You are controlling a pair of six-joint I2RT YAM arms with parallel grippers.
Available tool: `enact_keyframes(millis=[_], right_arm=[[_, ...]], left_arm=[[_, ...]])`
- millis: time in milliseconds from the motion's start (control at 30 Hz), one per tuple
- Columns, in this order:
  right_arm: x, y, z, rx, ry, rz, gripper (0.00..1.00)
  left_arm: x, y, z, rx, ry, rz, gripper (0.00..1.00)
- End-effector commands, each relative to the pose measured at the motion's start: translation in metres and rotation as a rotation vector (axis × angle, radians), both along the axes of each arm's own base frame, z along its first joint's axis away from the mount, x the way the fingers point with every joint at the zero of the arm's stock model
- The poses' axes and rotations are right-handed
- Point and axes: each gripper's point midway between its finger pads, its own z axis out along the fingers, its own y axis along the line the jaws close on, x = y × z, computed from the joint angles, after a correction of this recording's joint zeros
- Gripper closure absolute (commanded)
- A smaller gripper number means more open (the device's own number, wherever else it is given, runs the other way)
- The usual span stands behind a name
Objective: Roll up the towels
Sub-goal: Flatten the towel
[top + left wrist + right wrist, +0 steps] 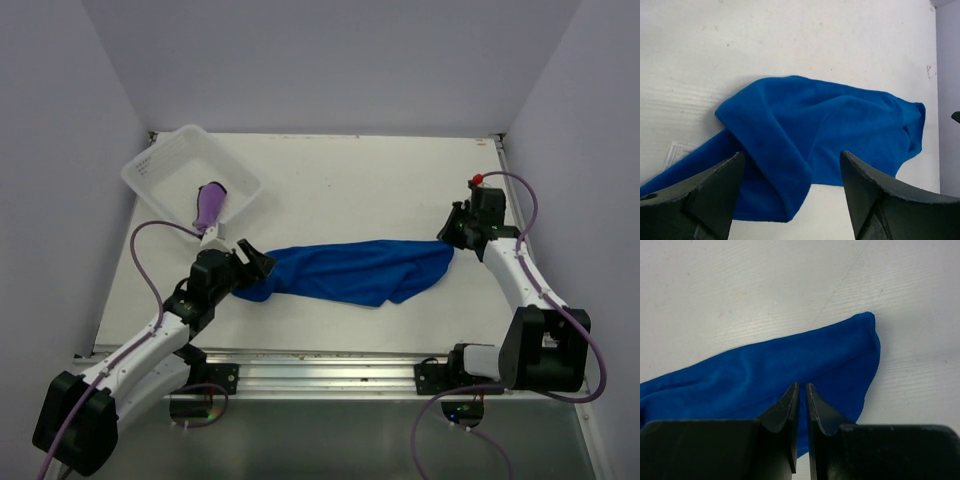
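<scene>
1. White tag (676, 153) at mid-left of left wrist view, poking out beside blue towel (815, 125); faint grey print on it, too small to read.
2. White matt table (350, 170) w/ faint scuffs and specks; silver rail (330, 365) along its near edge at btm of top view; pale lilac-grey walls (330, 60) at left, back and right.
3. Blue towel across middle of top view, drawn out long from left to right, rumpled, lying on table. At its left end, one edge folded over into a thick band running diagonally, per left wrist view.
4. White plastic basket (160, 165) in upper left of top view, set at an angle to table edges. Purple towel (210, 204) inside it, rolled up, toward basket's lower-right side; apart from blue towel.
5. Left arm (150, 345) reaching from btm left up toward centre, purple cable (140, 250) looping beside it. Left gripper (255, 265) at left end of blue towel, fingers (705, 195) spread wide, folded band of cloth showing in the gap; can't tell if touching cloth.
6. Right arm (520, 270) bent up along right side of top view. Right gripper (448, 240) at right end of blue towel, fingers (785, 410) brought almost together w/ only a thin slit left, low over towel's rounded corner; can't tell if any cloth nipped.
</scene>
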Motion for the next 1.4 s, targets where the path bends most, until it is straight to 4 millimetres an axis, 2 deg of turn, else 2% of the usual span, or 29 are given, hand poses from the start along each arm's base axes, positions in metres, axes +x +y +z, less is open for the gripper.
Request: enact_keyframes(millis=[0, 167, 333, 533, 633, 733, 867, 900, 967, 1133, 1267, 1367], right_arm=[[0.005, 0.009, 0.014, 0.008, -0.039, 0.041, 0.87], [0.006, 0.013, 0.014, 0.010, -0.041, 0.054, 0.87], [0.007, 0.016, 0.011, 0.008, -0.031, 0.063, 0.87], [0.007, 0.018, 0.011, 0.011, -0.033, 0.073, 0.87], [0.008, 0.019, 0.011, 0.013, -0.038, 0.075, 0.87], [0.009, 0.021, 0.009, 0.018, -0.036, 0.078, 0.88], [0.009, 0.019, 0.011, 0.010, -0.042, 0.075, 0.91], [0.009, 0.028, 0.011, 0.009, -0.045, 0.101, 0.92], [0.009, 0.028, 0.011, 0.005, -0.044, 0.103, 0.92], [0.009, 0.029, 0.011, 0.004, -0.044, 0.107, 0.93], [0.008, 0.031, 0.013, 0.000, -0.050, 0.113, 0.94], [0.007, 0.031, 0.014, -0.002, -0.051, 0.117, 0.94]], left_arm=[[0.003, -0.008, 0.005, -0.101, 0.000, -0.045, 0.20], [0.010, 0.002, 0.003, -0.113, 0.006, -0.010, 0.17], [0.014, 0.003, -0.005, -0.124, 0.038, -0.013, 0.17], [0.005, 0.000, -0.028, -0.144, 0.124, -0.035, 0.17], [0.007, 0.003, -0.028, -0.139, 0.108, -0.020, 0.17], [0.017, 0.004, -0.021, -0.140, 0.074, -0.016, 0.17], [0.030, 0.003, -0.025, -0.107, 0.089, -0.026, 0.18], [0.034, 0.003, -0.022, -0.107, 0.080, -0.026, 0.18], [0.038, 0.003, -0.025, -0.100, 0.083, -0.031, 0.19], [0.047, 0.002, -0.022, -0.089, 0.067, -0.036, 0.24], [0.054, 0.002, -0.010, -0.076, 0.025, -0.042, 0.32], [0.057, 0.000, -0.005, -0.064, 0.004, -0.059, 0.51]])
